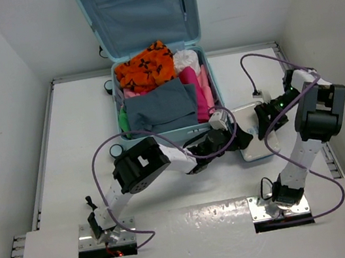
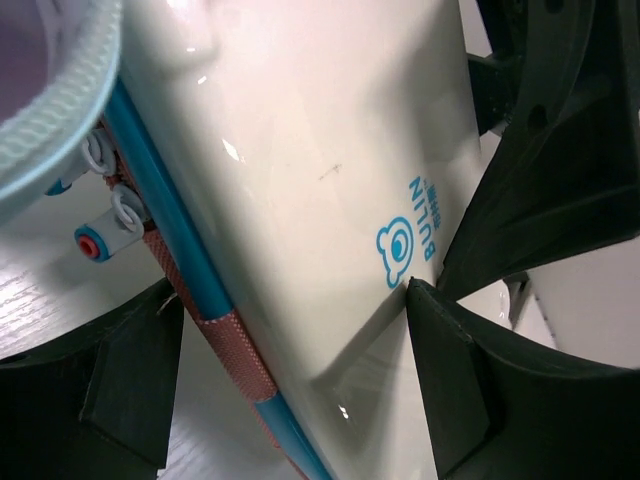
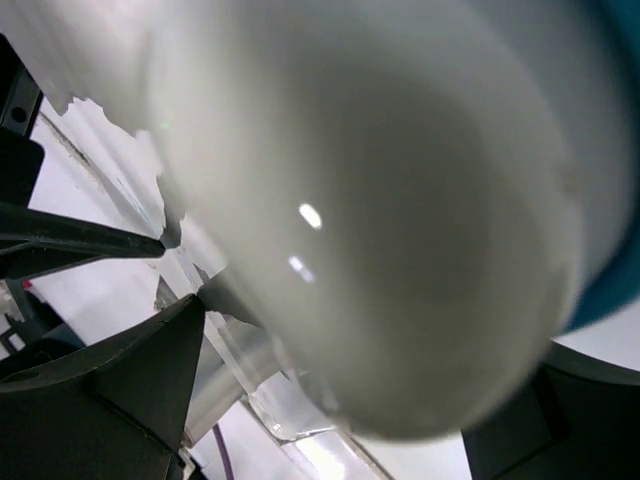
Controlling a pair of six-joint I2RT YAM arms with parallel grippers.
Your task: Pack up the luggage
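Beside the luggage [image 1: 214, 85], left hand [image 1: 239, 139] and right hand [image 1: 266, 122] straddle the white box [image 1: 256, 148].

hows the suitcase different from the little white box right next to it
The suitcase is far bigger than the white box. The suitcase is pale aqua, while the white box has blue trim. The suitcase lies open, lid up, full of clothes, while the white box looks shut. Both are hard-shelled cases.
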